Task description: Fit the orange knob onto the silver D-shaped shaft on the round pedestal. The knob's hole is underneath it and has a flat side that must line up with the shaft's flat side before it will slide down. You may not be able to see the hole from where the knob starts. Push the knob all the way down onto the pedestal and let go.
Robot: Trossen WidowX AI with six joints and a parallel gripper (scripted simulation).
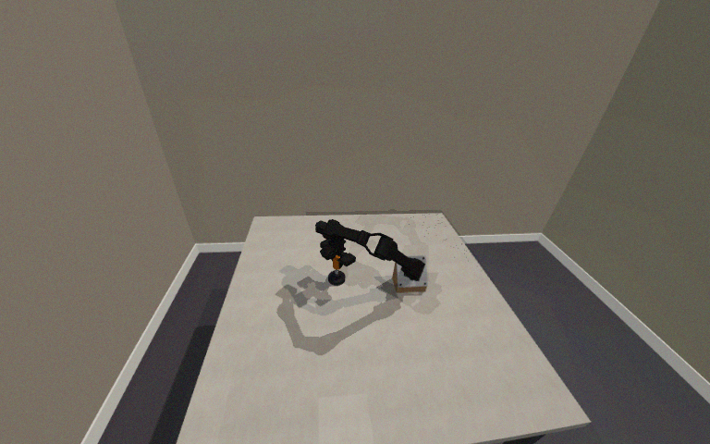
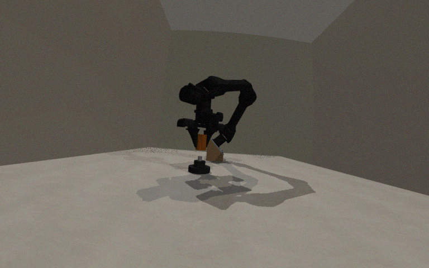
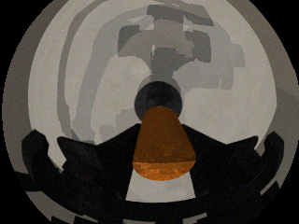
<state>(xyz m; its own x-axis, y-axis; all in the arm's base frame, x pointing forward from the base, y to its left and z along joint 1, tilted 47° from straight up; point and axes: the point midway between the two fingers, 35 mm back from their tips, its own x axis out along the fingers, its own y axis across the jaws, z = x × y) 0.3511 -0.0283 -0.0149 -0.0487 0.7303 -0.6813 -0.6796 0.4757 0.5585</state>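
Note:
My gripper [image 2: 201, 146] [image 3: 160, 127] is shut on the orange knob [image 1: 336, 263] [image 2: 201, 142] [image 3: 163, 140], which hangs nearly upright. The round black pedestal [image 1: 336, 278] [image 2: 199, 169] [image 3: 145, 103] stands on the table below it. The silver shaft [image 2: 199, 158] sticks up from the pedestal, with a gap between its top and the knob's underside in the exterior view. There the knob looks roughly above the shaft, slightly to the right. In the wrist view the knob's lower end covers part of the pedestal and hides the shaft. The knob's hole and the shaft's flat side cannot be made out.
The arm's base stands on a wedge-shaped wooden block [image 1: 410, 289] [image 2: 214, 154] with a grey top plate, to the right of the pedestal in the top view. Arm shadows fall across the pale table [image 1: 419, 366] [image 2: 126, 233] around the pedestal.

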